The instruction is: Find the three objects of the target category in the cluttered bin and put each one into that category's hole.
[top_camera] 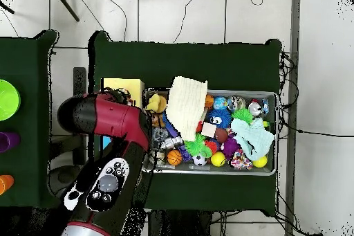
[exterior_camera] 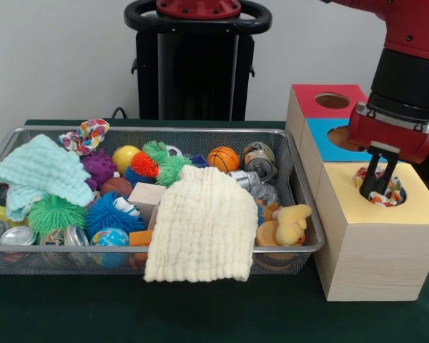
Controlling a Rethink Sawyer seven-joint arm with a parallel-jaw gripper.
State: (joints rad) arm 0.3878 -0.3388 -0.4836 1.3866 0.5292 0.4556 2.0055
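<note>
My gripper (exterior_camera: 377,187) hangs down into the round hole (exterior_camera: 402,194) in the yellow top (exterior_camera: 375,211) of the pale wooden box at the right. Its fingers stand close together on a ruffled printed fabric piece (exterior_camera: 394,189) that sits in the hole's mouth. A second printed fabric piece (exterior_camera: 86,135) lies on the far left rim of the wire mesh bin (exterior_camera: 200,131); it also shows in the overhead view (top_camera: 240,161). A third is hidden. In the overhead view the red arm (top_camera: 110,119) covers the gripper and the hole beside the bin (top_camera: 275,131).
In the bin, a cream waffle cloth (exterior_camera: 204,229) drapes over the near rim and a mint waffle cloth (exterior_camera: 43,171) lies at the left among spiky balls, cans and a yellow plush duck (exterior_camera: 291,224). Blue-topped (exterior_camera: 322,143) and red-topped (exterior_camera: 311,100) boxes stand behind the yellow one.
</note>
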